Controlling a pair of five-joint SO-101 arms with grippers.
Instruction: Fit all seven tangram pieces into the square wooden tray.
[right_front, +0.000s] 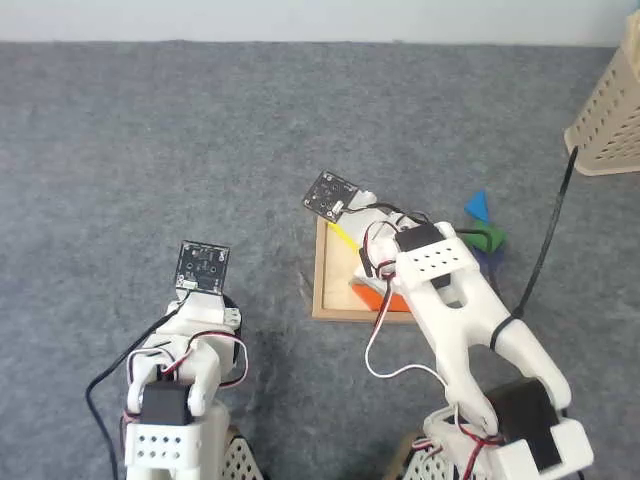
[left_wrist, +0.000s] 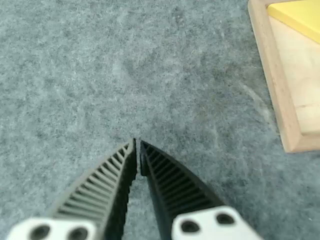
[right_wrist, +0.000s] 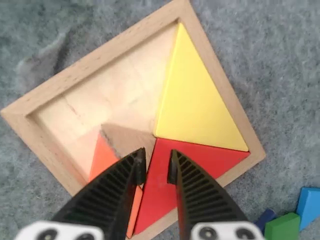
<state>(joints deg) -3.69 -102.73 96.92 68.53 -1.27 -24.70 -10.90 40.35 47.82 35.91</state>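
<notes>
Right end effector (right_wrist: 155, 162) is hovering slightly open, empty, over the red piece (right_wrist: 210, 160) in the tray (right_wrist: 90, 67). Green piece (right_wrist: 282, 226) and blue piece (right_wrist: 310, 200) are lying just right of the tray, nearer this arm. Left end effector (left_wrist: 137, 147) is sitting closed.

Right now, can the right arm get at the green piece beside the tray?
Probably yes. The green piece lies uncovered on the carpet just outside the tray, close to the right hand, which hovers empty over the red piece; a dark blue piece crowds one side.
</notes>
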